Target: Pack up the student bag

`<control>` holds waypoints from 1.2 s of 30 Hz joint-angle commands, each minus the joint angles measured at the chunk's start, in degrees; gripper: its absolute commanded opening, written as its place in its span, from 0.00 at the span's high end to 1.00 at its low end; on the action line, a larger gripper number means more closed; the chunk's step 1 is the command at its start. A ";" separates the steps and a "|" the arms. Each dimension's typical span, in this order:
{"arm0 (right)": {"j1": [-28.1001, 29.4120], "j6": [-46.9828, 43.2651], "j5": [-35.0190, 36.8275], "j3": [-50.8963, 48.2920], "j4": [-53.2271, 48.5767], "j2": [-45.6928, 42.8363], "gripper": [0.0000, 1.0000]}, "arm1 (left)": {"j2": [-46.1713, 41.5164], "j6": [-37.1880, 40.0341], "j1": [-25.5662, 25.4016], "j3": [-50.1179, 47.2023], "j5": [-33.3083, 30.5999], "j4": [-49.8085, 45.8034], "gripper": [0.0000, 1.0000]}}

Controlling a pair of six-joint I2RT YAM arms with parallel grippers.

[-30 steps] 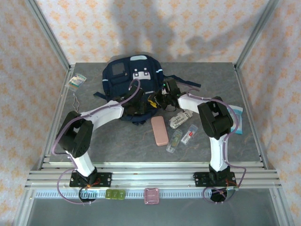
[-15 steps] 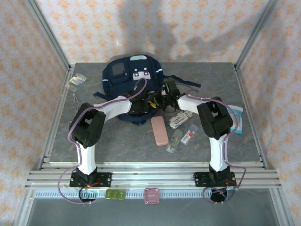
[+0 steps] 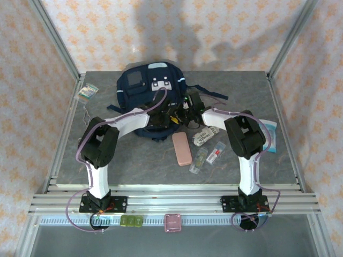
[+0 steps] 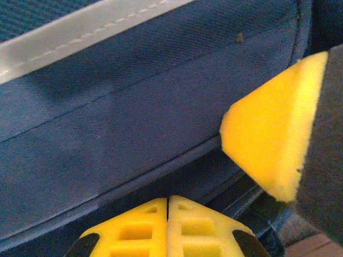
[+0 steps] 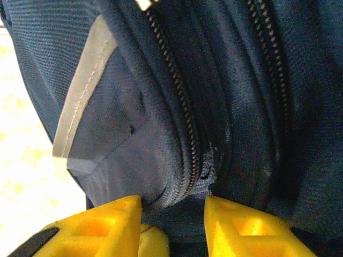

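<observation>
One student bag (image 3: 142,88), one pink case (image 3: 181,148)

The student bag (image 5: 225,118) spreads navy fabric across the frame; a dark zipper (image 5: 177,107) runs down its middle, ending in a bunched fold; a grey stripe (image 5: 80,107) slants left of the zipper; a second zipper track (image 5: 268,59) runs right of it; a pale patterned surface (image 5: 16,134) shows far left of the zipper; below the zipper's end the right gripper (image 5: 174,227) sets its yellow fingertips (image 5: 107,227) apart, flanking the fold; whether they pinch it is unclear.
</observation>
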 commanded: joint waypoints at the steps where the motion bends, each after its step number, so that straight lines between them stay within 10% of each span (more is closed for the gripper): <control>1: -0.19 -4.07 4.16 -0.54 -5.50 -3.61 0.63 | -5.95 1.53 1.74 -1.14 -0.94 -3.44 1.00; 23: 0.13 8.78 -8.27 -3.57 4.64 -4.47 0.60 | -12.42 -0.12 1.76 -7.75 2.45 2.75 1.00; 36: 0.32 20.03 -3.56 -0.26 8.61 0.21 0.69 | -11.81 -1.05 1.49 -8.64 4.89 4.83 1.00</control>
